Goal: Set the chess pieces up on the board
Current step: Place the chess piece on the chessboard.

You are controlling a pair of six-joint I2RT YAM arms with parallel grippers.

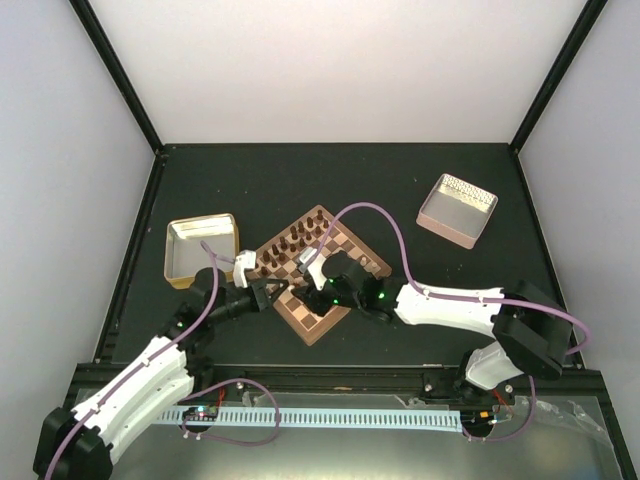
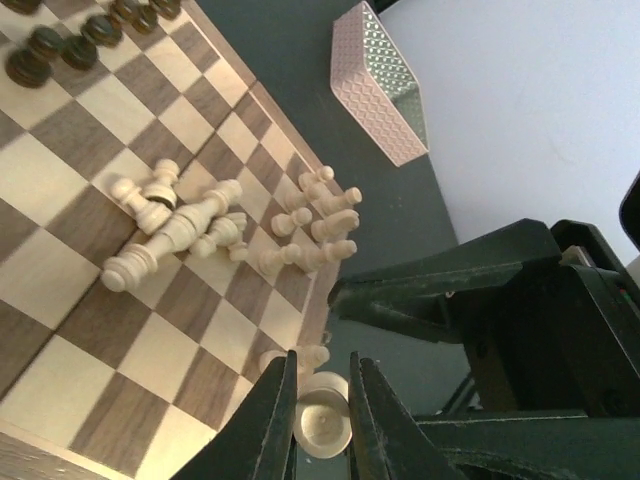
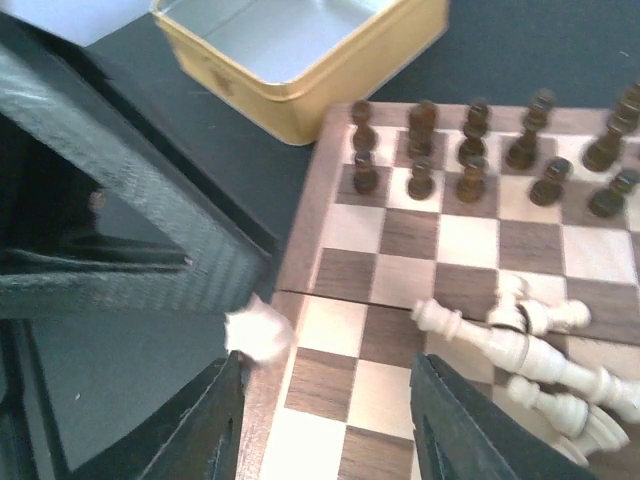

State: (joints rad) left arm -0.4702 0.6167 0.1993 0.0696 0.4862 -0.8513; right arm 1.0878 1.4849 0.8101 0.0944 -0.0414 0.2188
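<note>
The board (image 1: 345,237) lies in the middle of the table. Dark brown pieces (image 3: 470,150) stand in two rows at its far edge. Several cream pieces (image 2: 200,225) lie toppled in a heap on the squares; they also show in the right wrist view (image 3: 530,350). My left gripper (image 2: 323,378) is shut on a cream piece (image 2: 322,422) and holds it over the board's near rim. That piece shows blurred in the right wrist view (image 3: 258,333). My right gripper (image 3: 330,425) is open and empty, just above the board's near squares, close beside the left gripper (image 1: 272,293).
A shallow yellow metal tray (image 1: 173,262) stands left of the board, also in the right wrist view (image 3: 400,45). A pinkish bin (image 1: 437,224) stands at the back right, also in the left wrist view (image 2: 375,90). The two grippers nearly touch over the board's near left edge.
</note>
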